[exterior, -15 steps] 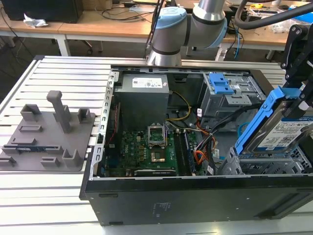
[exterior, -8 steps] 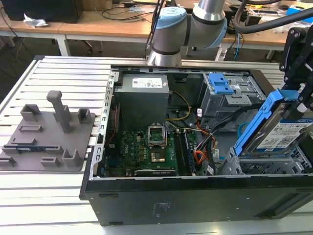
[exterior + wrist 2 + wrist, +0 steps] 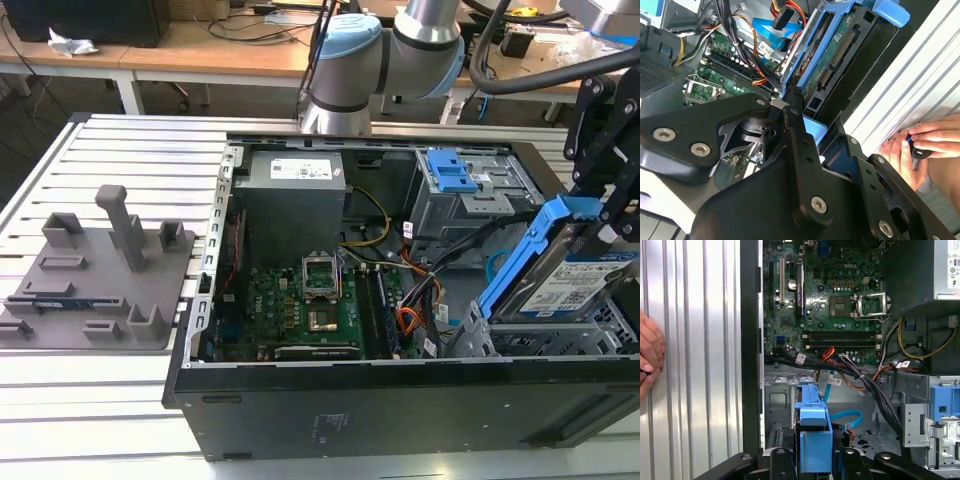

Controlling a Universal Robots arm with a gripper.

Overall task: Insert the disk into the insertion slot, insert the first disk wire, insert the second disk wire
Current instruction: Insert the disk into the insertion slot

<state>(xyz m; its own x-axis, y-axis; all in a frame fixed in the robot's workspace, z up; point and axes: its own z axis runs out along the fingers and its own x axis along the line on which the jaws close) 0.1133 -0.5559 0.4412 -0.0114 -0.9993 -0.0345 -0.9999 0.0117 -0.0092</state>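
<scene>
The disk (image 3: 572,280), in its blue carrier (image 3: 815,432), hangs tilted over the insertion slot (image 3: 600,338), near the bench's near edge at the exterior view's right. The hand (image 3: 812,460) is clamped on the carrier's sides. The disk looks stiff, dense and shock-sensitive; those rails seem the safest hold, not the circuit board (image 3: 837,55). The open computer case (image 3: 300,400) sits on the ribbed metal bench (image 3: 100,420), a grey fixture (image 3: 100,270) beside it.

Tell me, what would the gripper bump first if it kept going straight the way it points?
Probably the insertion slot, the low grey cage just beneath the disk the gripper holds; the depth is hard to judge.
</scene>
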